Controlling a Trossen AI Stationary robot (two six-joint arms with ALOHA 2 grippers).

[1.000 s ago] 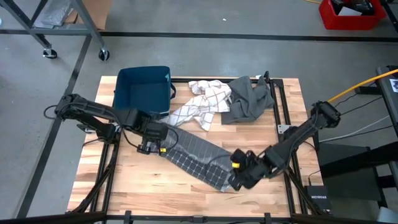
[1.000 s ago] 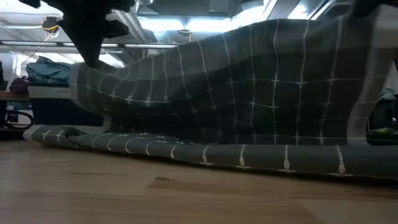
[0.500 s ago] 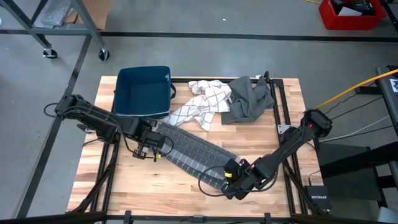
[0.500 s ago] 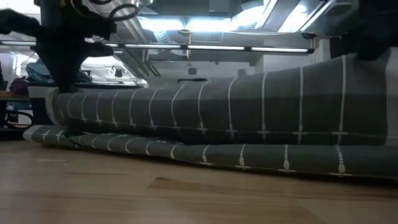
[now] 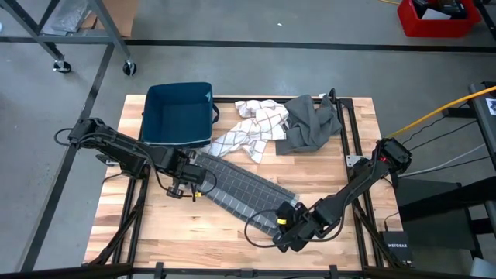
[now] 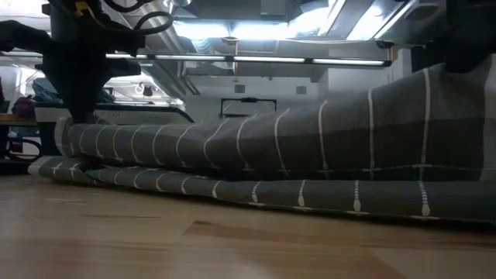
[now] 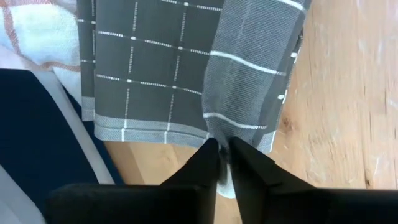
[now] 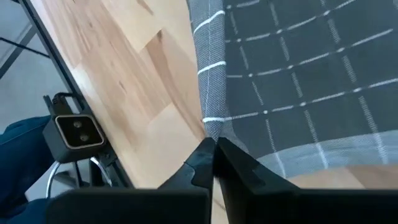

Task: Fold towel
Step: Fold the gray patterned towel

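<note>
Grey checked towel (image 5: 240,190) lies folded mid-table, running left-far to right-near. Left gripper (image 7: 222,152) pinches its left end; right gripper (image 8: 211,148) pinches right end near table's front edge.

Woven cloth towel (image 5: 240,190), matt wooden table (image 5: 155,229)

Blue bin (image 5: 179,113), white checked cloth (image 5: 252,128) (crumpled), grey cloth (image 5: 310,122).
</note>
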